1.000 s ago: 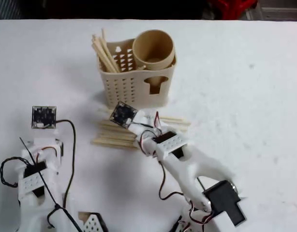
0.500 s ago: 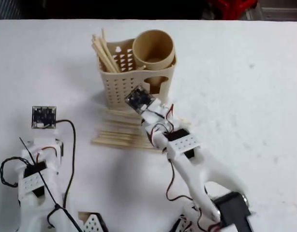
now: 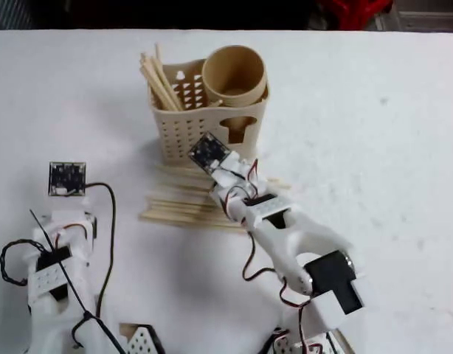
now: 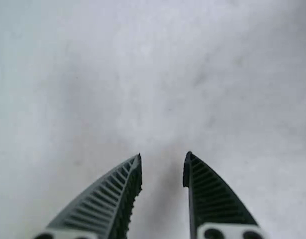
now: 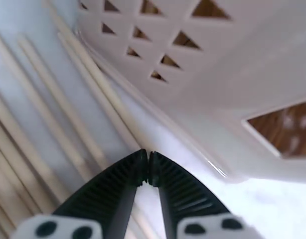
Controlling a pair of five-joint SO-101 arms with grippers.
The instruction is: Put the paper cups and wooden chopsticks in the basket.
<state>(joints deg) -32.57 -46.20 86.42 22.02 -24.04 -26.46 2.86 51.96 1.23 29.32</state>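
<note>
perforated cream plastic basket [image 3: 188, 133] holds a round paper cup [image 3: 234, 72] and thin wooden chopsticks [image 3: 156, 77]. loose sticks [image 3: 175, 208] lie flat just near it, partly hidden under the right arm [image 3: 285, 240]. ridged black right gripper [image 5: 147, 168] is pinched shut at the basket's base; left gripper [image 4: 163, 160] gapes over white table [image 4: 143, 74].

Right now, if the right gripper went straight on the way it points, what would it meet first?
Most likely the wooden chopsticks lying at the foot of the basket, just past the shut right gripper. The basket's wall stands right behind them. Depth is hard to judge.
</note>
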